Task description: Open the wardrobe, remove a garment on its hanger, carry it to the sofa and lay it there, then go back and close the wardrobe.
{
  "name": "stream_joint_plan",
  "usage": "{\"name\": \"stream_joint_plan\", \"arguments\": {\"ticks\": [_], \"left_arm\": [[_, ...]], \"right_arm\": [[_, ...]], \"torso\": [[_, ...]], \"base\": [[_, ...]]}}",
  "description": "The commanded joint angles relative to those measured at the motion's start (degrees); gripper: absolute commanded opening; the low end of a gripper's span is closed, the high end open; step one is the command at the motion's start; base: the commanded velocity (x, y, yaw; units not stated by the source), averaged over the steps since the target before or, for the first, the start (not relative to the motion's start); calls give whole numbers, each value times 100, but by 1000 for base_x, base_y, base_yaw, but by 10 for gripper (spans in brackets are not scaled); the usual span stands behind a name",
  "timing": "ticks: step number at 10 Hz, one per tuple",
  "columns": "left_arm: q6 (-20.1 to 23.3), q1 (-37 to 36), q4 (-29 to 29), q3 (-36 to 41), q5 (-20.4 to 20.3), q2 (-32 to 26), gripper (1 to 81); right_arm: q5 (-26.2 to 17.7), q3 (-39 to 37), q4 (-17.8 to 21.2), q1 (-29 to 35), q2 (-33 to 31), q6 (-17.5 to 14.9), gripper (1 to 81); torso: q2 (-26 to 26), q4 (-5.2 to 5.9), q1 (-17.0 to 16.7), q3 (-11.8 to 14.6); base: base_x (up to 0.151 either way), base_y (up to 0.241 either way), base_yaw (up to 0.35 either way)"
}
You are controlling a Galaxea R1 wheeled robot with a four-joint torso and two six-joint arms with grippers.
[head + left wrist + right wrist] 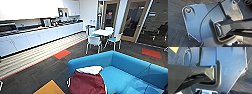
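The garment (87, 81) lay draped over the sofa's (130, 67) left end; table (102, 32) and chairs (94, 41) stood behind it, counter (37, 37) far left.

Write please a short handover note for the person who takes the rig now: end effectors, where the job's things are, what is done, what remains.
End effectors: in both wrist views the fingers cannot be made out, so open or shut is unknown.
Garment: maroon with white trim, draped over the near left end of the blue sofa.
Hanger: not discernible.
Done: the garment is at the sofa.
Left: confirm it lies properly, then go back and close the wardrobe.
Nearby: white table with chairs beyond the sofa.
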Motion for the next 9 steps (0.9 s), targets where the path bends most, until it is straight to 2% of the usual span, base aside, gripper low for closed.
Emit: {"name": "stream_joint_plan", "arguments": {"ticks": [1,4,7,9], "left_arm": [[25,-156,53,-34,246,-5,811],[33,-155,53,-34,246,4,811],[69,-155,53,98,500,22,811],[77,-155,44,107,509,13,811]], "right_arm": [[-307,26,-57,108,75,-22,811],[-307,26,-57,108,75,-22,811],[-307,26,-57,108,75,-22,811],[-299,44,-57,117,83,-22,811]], "torso": [[0,0,0,0],[0,0,0,0],[0,0,0,0],[0,0,0,0]], "base": [[0,0,249],[0,0,249],[0,0,249],[0,0,249]]}}
